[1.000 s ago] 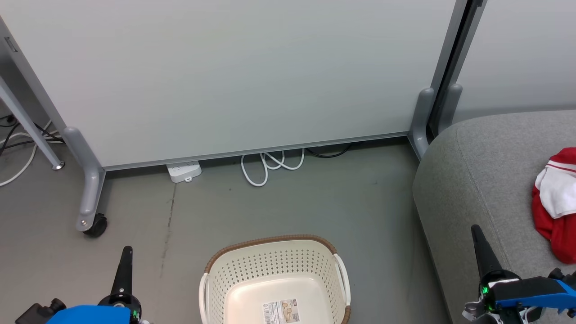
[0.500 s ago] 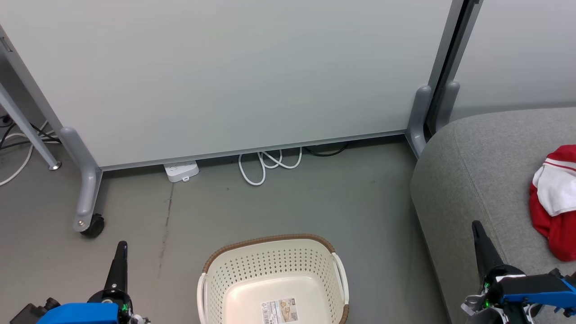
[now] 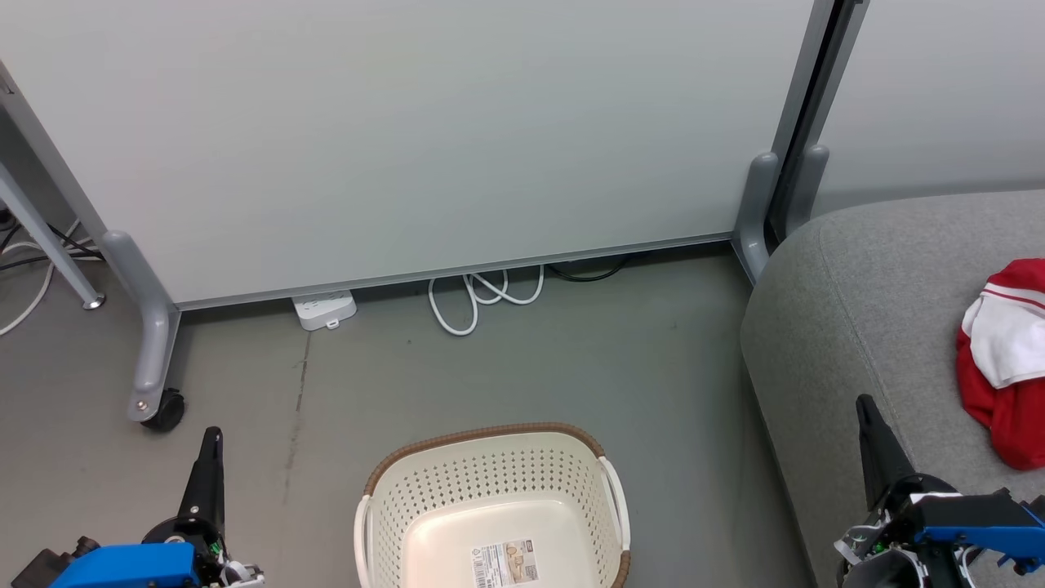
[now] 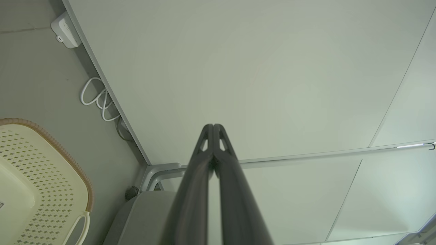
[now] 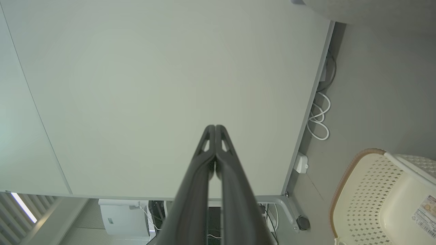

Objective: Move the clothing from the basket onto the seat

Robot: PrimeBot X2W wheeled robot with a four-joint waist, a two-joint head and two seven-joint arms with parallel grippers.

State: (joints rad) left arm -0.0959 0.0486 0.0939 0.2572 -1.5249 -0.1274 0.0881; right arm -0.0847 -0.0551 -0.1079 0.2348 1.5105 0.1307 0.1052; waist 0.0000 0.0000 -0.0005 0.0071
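**Both jaws shut and empty; clothing on the seat, basket bare**

Left gripper (image 3: 211, 441): fingers pressed together at the tips, nothing between them. The left wrist view confirms it, the two dark fingers (image 4: 204, 160) meeting at the tips. It sits low at the left of the head view, over the floor (image 3: 571, 367), pointing at the partition panel (image 3: 408, 139).

Right gripper (image 3: 865, 408): likewise closed on nothing, with the tips touching in the right wrist view (image 5: 215, 128). In the head view it stands at the front edge of the seat (image 3: 857, 310), well apart from the fabric.

The basket (image 3: 490, 478) is on the floor between the two grippers, upright. Inside, only a printed label (image 3: 506, 563) on its bottom. Brown rim and white side handles are plain to see.

The clothing (image 3: 1008, 408) lies in a crumpled red heap on the seat cushion, a white panel uppermost, cut by the right edge of the head view. I cannot tell whether the heap is one garment or two.

Beyond the basket, along the foot of the panel: a white power strip (image 3: 324, 309) and a looped white cable (image 3: 482, 298). A black caster (image 3: 163, 408) sits at the panel's left leg.
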